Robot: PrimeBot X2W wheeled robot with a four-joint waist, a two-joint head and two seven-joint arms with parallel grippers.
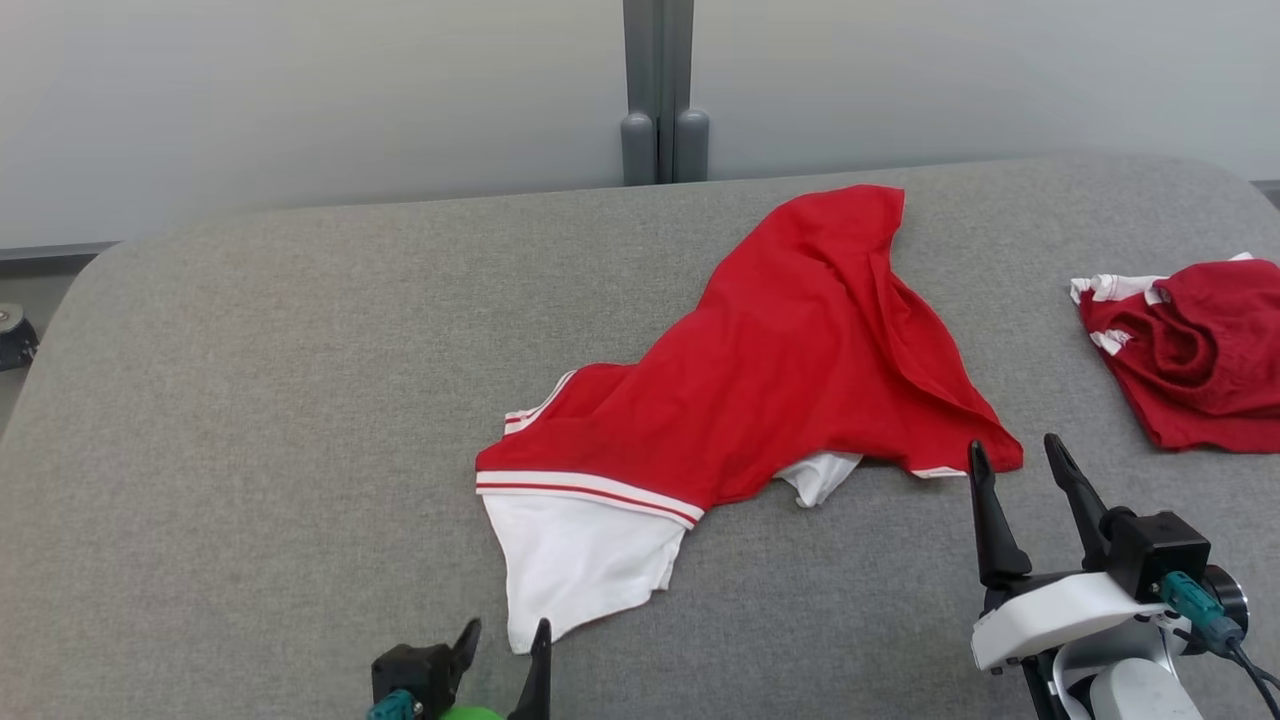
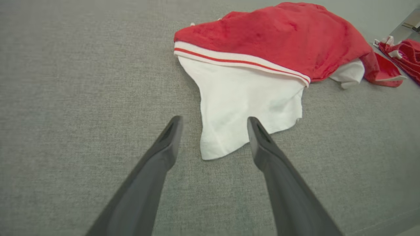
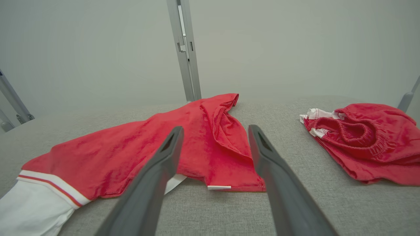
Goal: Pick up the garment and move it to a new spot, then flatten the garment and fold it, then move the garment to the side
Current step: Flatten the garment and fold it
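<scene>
Lying crumpled mid-frame on the grey surface (image 1: 250, 400): red-and-white garment (image 1: 780, 360). Left claw (image 1: 506, 628), bottom left of centre, and right claw (image 1: 1013, 445), lower right, are standing open, gripping nothing. Risk: pinching only one layer, likely leaving the cloth bunching.

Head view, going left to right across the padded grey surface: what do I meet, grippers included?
From the left: left gripper, open → flat-lying red jersey garment with white striped sleeve → right gripper, open → crumpled red garment with white trim.
</scene>
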